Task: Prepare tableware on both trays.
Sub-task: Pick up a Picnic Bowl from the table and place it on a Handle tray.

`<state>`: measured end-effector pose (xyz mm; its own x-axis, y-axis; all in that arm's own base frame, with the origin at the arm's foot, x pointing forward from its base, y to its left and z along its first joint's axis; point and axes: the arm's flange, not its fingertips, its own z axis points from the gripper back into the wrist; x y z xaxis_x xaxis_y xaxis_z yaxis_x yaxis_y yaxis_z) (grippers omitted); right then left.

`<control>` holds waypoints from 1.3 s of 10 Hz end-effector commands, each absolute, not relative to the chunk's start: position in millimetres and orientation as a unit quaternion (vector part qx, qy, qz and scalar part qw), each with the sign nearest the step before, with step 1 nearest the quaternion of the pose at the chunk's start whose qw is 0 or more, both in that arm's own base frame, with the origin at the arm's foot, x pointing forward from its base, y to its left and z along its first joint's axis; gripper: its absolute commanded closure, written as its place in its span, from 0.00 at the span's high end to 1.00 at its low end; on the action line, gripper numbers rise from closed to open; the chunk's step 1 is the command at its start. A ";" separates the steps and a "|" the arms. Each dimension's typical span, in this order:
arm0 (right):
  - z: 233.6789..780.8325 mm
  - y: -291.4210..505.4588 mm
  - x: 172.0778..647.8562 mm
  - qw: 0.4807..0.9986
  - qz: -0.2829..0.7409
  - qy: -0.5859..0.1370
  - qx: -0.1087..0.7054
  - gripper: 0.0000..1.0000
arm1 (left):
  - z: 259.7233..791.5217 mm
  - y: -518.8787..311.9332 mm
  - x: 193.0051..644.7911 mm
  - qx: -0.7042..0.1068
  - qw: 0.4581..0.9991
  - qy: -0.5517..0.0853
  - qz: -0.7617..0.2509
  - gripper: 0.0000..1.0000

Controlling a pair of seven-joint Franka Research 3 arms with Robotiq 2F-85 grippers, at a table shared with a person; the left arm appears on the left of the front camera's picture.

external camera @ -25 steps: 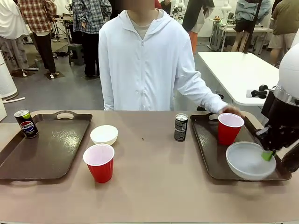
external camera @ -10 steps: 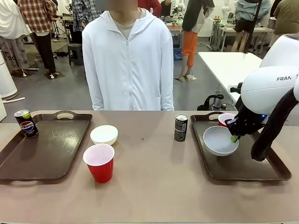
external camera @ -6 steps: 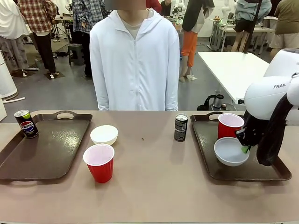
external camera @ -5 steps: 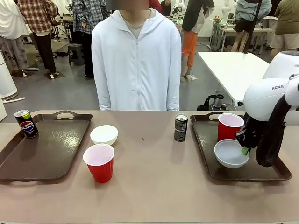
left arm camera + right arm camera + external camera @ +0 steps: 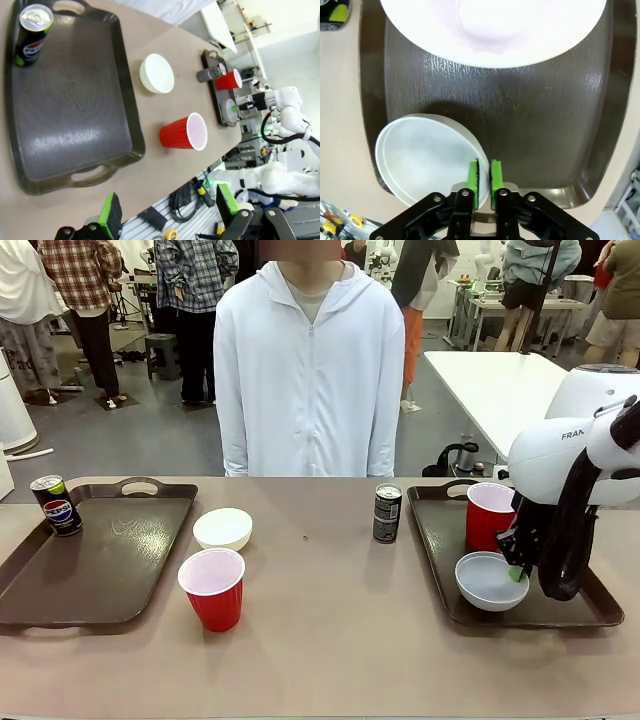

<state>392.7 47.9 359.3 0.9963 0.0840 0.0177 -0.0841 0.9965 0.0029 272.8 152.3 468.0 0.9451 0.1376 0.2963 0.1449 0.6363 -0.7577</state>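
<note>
On the right tray a red cup stands at the back, with a white bowl resting in front of it. My right gripper is at the bowl's right rim; the right wrist view has its green pads narrowly shut with the bowl rim between them. A dark can stands on the table just left of that tray. The left tray carries a Pepsi can in its far corner. Between the trays sit a second white bowl and red cup. My left gripper hovers open.
A person in a white hooded jacket stands at the far side of the table, hands down behind its edge. The beige tabletop holds a bowl, a cup and a can between the trays. Other people and tables are farther back.
My right gripper carried the white bowl around over the right tray and set it down at the tray's near part, in front of the red cup. The person's hand left the cup.
</note>
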 end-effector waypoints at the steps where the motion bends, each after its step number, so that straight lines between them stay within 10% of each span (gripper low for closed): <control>1: 377.3 52.1 383.8 0.999 0.031 -0.005 -0.019 1.00 | 468.8 152.6 272.9 -0.432 0.886 -0.170 -0.002 1.00; 2: 393.4 51.6 375.4 0.999 0.028 -0.007 -0.026 0.67 | 468.8 152.6 272.9 -0.432 0.886 -0.170 -0.002 1.00; 3: 413.1 50.4 363.8 0.999 0.035 0.003 -0.032 1.00 | 468.8 152.6 272.9 -0.432 0.886 -0.170 -0.002 1.00; 6: 458.3 47.5 330.6 0.998 0.029 0.008 -0.049 1.00 | 468.8 152.6 272.9 -0.432 0.886 -0.170 -0.002 1.00; 7: 472.1 46.0 316.1 0.998 0.036 0.016 -0.057 0.79 | 468.8 152.6 272.9 -0.432 0.886 -0.170 -0.002 1.00; 9: 488.6 40.9 310.7 0.998 0.045 0.007 -0.046 0.99 | 468.8 152.6 272.9 -0.432 0.886 -0.170 -0.002 1.00; 13: 474.8 44.2 315.2 0.999 0.037 0.012 -0.037 0.99 | 468.8 152.6 272.9 -0.432 0.886 -0.170 -0.002 1.00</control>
<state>311.8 43.8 478.9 0.9966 0.0734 -0.0365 -0.0760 0.9942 -0.0759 272.9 152.3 467.9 0.9452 0.1376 0.2959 0.1447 0.6363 -0.7578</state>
